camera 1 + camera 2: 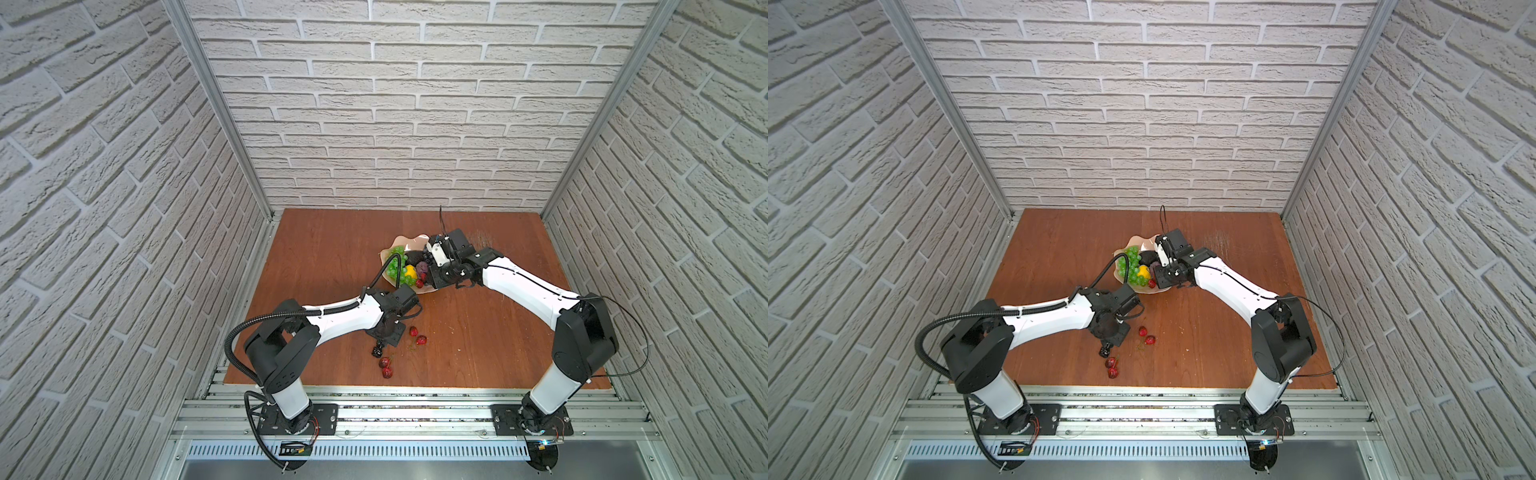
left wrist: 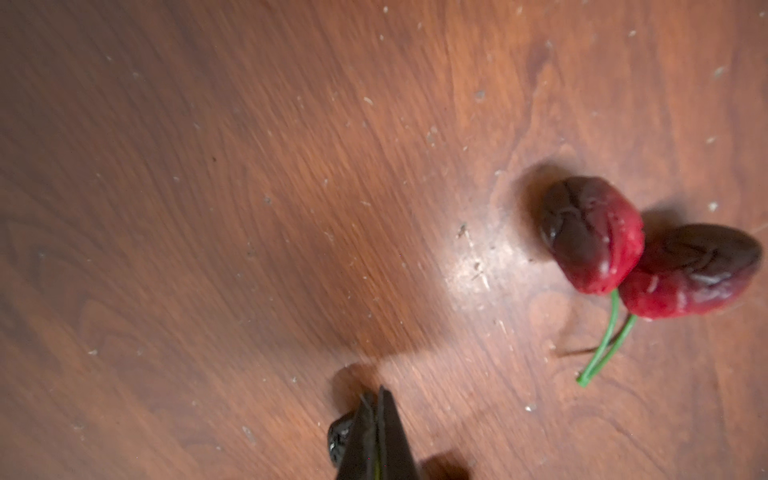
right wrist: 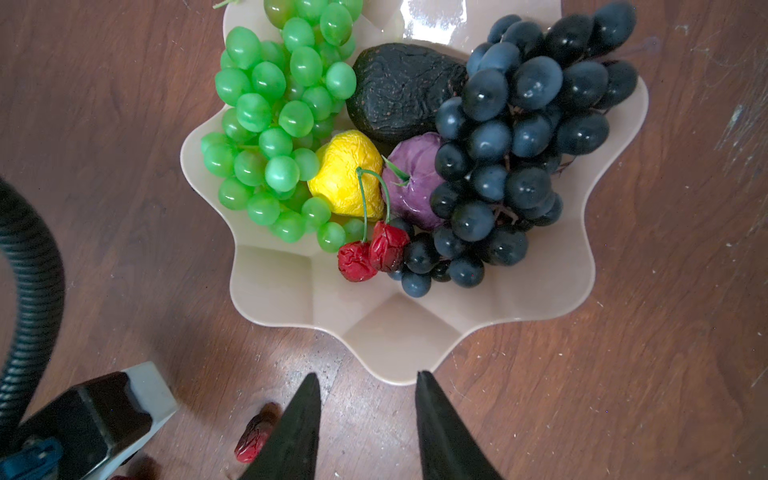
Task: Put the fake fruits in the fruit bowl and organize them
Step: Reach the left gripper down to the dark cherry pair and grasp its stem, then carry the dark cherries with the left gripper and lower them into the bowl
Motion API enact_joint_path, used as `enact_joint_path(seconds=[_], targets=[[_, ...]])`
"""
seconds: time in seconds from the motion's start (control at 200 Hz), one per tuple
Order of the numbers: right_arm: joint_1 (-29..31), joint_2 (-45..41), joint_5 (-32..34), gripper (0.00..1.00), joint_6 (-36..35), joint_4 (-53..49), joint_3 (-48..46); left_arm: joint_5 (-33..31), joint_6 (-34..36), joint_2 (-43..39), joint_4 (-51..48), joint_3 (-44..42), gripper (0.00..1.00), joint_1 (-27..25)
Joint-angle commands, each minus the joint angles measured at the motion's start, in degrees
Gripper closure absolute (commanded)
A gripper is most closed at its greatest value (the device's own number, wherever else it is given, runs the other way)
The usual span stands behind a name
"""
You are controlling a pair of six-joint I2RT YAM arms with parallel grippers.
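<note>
The left gripper [image 2: 379,399] is sitting low over the counter [image 2: 208,208] with its jaws fully together. A tiny black berry [image 2: 340,434] is lying hard against one side of the tips; whether it is actually pinched or merely touched is hard to tell from the wrist view. The fruit bowl [image 1: 409,239] is lying beyond this gripper, toward the back wall and slightly rightward in both top views. The right gripper [image 3: 368,378] is hovering over the bowl's near rim, jaws partly apart and empty, nearer the bowl yet farther from the berry.
</note>
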Motion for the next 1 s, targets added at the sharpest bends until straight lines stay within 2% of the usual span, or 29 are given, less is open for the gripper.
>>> enact_joint_path(seconds=[0.0, 0.205, 0.46, 0.695, 0.905, 0.995], targets=[[-0.2, -1.9, -0.2, 0.60, 0.6, 1.8, -0.3, -1.3, 0.4, -2.9, -2.6, 1.7, 1.00, -0.3], [-0.2, -2.3, -0.6, 0.60, 0.9, 2.0, 0.0, 0.7, 0.2, -7.0, -4.4, 2.2, 1.00, 0.9], [-0.2, -1.5, -2.3, 0.60, 1.2, 1.1, 1.0, 12.3, -0.9, -11.5, -2.4, 7.5, 1.00, 8.2], [0.0, -2.7, -2.8, 0.60, 1.7, 1.3, 0.3, 17.2, 0.3, -9.1, -1.6, 15.9, 1.00, 11.3], [-0.1, -3.3, -2.3, 0.59, 0.8, -0.3, 1.3, 22.1, -2.2, -4.9, 6.6, 19.9, 1.00, 13.9], [-0.1, -5.7, -1.2, 0.56, 1.0, 1.3, -0.4, 22.3, -1.6, -2.0, 8.1, 22.8, 1.00, 14.2]])
